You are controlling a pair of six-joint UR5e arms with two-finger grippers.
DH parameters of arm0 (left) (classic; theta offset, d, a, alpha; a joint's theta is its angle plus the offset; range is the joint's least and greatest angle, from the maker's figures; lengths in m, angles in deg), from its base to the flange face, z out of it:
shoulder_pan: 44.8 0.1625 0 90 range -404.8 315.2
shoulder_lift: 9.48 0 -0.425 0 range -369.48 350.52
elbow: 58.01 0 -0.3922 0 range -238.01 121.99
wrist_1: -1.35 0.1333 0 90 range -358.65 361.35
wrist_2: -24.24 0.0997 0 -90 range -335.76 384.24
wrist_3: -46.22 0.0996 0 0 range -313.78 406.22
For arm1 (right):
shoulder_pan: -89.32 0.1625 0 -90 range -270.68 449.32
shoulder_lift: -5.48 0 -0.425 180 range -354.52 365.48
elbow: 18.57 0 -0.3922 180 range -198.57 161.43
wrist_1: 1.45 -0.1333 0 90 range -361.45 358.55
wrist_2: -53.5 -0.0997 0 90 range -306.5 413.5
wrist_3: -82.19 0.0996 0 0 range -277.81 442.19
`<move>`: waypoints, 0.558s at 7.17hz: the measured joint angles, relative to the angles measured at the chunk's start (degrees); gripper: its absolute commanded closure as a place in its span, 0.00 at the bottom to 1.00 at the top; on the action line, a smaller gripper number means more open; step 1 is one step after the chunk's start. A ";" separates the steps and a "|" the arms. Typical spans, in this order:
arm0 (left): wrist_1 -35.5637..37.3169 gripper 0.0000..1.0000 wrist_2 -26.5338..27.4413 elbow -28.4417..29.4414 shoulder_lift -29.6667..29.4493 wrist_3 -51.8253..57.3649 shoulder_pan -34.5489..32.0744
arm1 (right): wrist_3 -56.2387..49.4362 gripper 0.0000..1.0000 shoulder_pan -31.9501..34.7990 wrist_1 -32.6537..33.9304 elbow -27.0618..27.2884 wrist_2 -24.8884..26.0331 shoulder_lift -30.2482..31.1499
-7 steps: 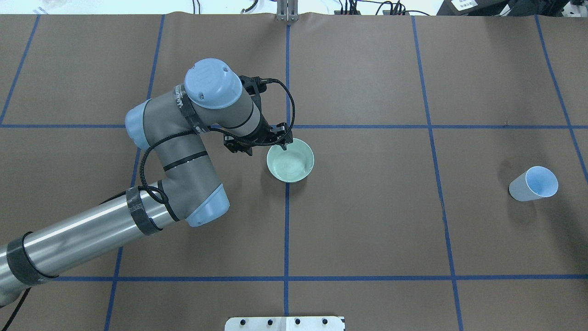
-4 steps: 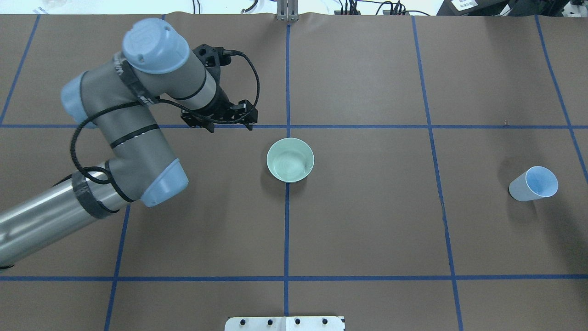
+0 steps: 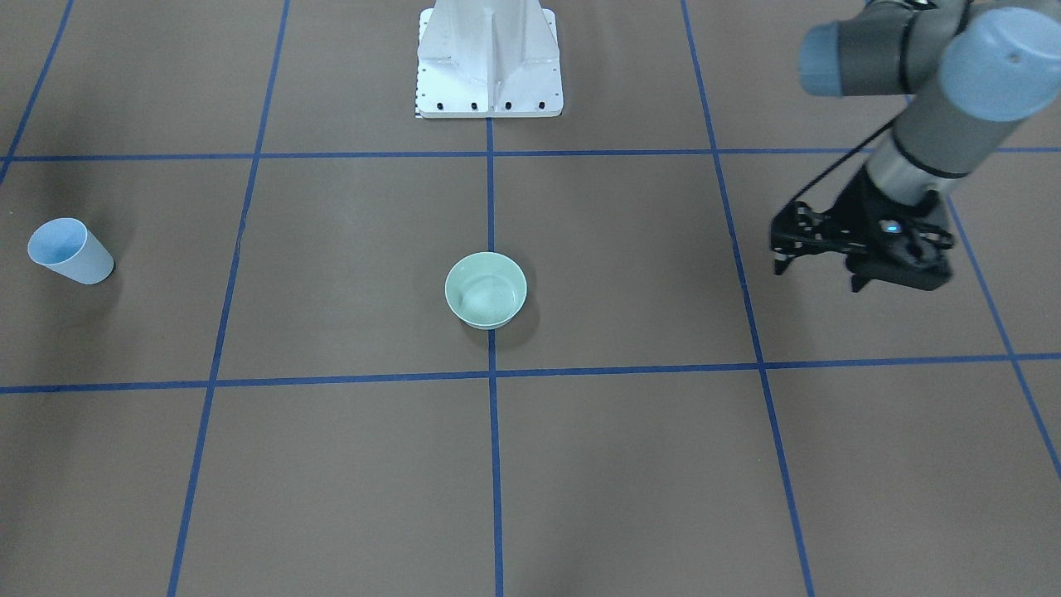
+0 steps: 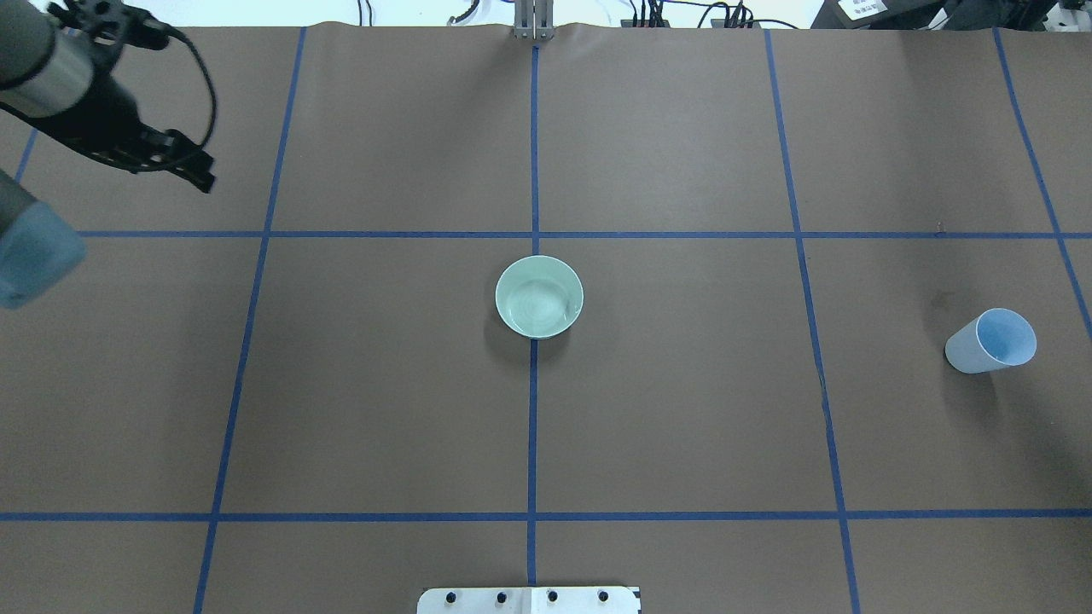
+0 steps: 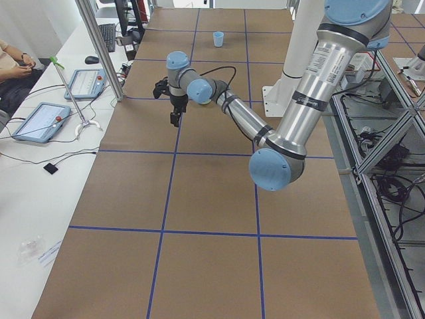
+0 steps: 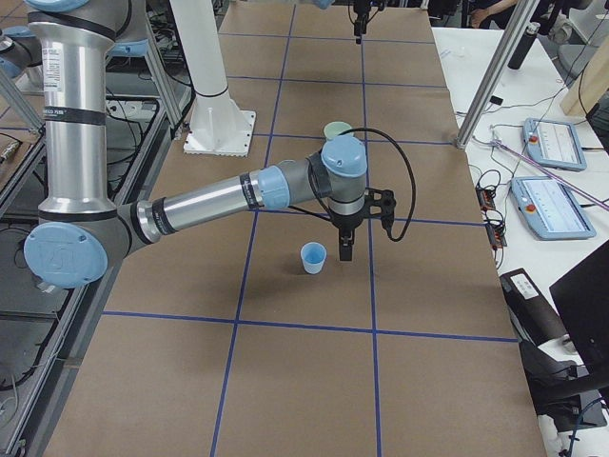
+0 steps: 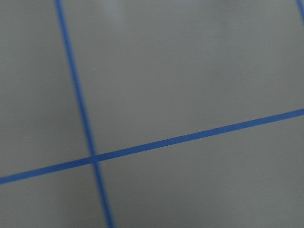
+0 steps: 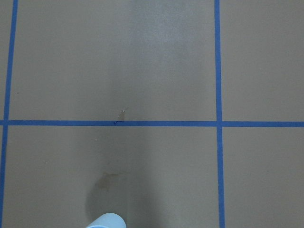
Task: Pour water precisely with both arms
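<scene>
A pale green bowl [image 4: 539,297] stands at the table's middle and also shows in the front view [image 3: 486,290]. Faint ripples of water [image 4: 536,305] show in it. My left gripper [image 4: 200,170] is open and empty, raised over the far left of the table, well away from the bowl; the front view [image 3: 819,274] shows its spread fingers. A light-blue cup [image 4: 990,341] stands upright at the right side. My right gripper [image 6: 344,249] hangs just beside the cup [image 6: 313,257]; it is open. The cup's rim [image 8: 107,221] shows in the right wrist view.
The white pedestal [image 3: 489,62] stands at the robot's edge of the table. A small droplet [image 8: 122,113] and a damp stain [image 8: 109,179] mark the brown paper near the cup. Blue tape lines grid the table. Operators' tablets [image 6: 547,143] lie beyond the far edge.
My left gripper was at the bowl's rim a second ago. It has since swung away to the far left of the table. The bowl and the cup have not moved.
</scene>
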 measured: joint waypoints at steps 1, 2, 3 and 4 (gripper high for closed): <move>0.10 0.00 -1.27 1.03 3.80 9.89 -5.81 | 5.92 0.00 -1.77 0.05 3.59 0.36 0.98; 0.06 0.00 -3.40 3.82 6.41 19.43 -11.59 | 12.90 0.00 -4.75 0.08 6.91 2.03 1.62; -0.12 0.00 -5.82 7.02 7.69 26.30 -15.89 | 20.06 0.00 -8.70 0.08 9.74 5.44 1.89; -0.39 0.00 -7.45 9.14 8.12 29.68 -18.17 | 28.44 0.00 -14.21 0.08 12.59 10.88 1.98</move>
